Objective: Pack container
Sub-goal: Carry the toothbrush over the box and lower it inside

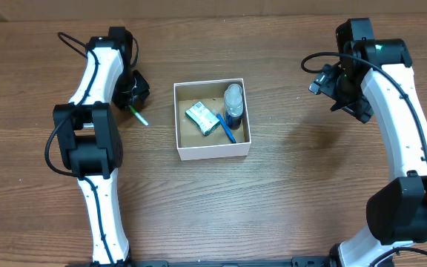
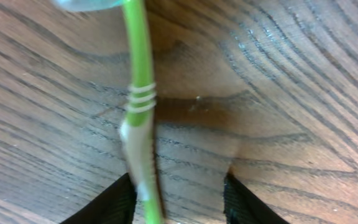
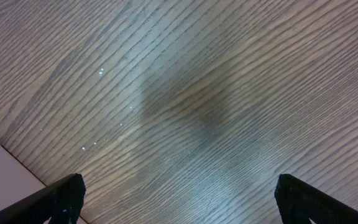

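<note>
From my end this reads as a robotics lab bench. A white-and-black left arm (image 1: 95, 141) and right arm (image 1: 399, 119) flank a wood-grain desk (image 1: 288, 200) that fills the overhead frame. A bare black cable (image 1: 69, 41) loops at the upper left.

The container (image 1: 213, 151) sits mid-table, holding a green-and-white packet (image 1: 201, 117), a thin blue stick (image 1: 226, 129) (too small to identify) and a clear bottle (image 1: 233, 102). To its left, apart from it, a green toothbrush (image 1: 138, 115) lies at the left gripper (image 1: 134, 99). The right gripper (image 1: 332, 84) hangs well off to the right.
</note>
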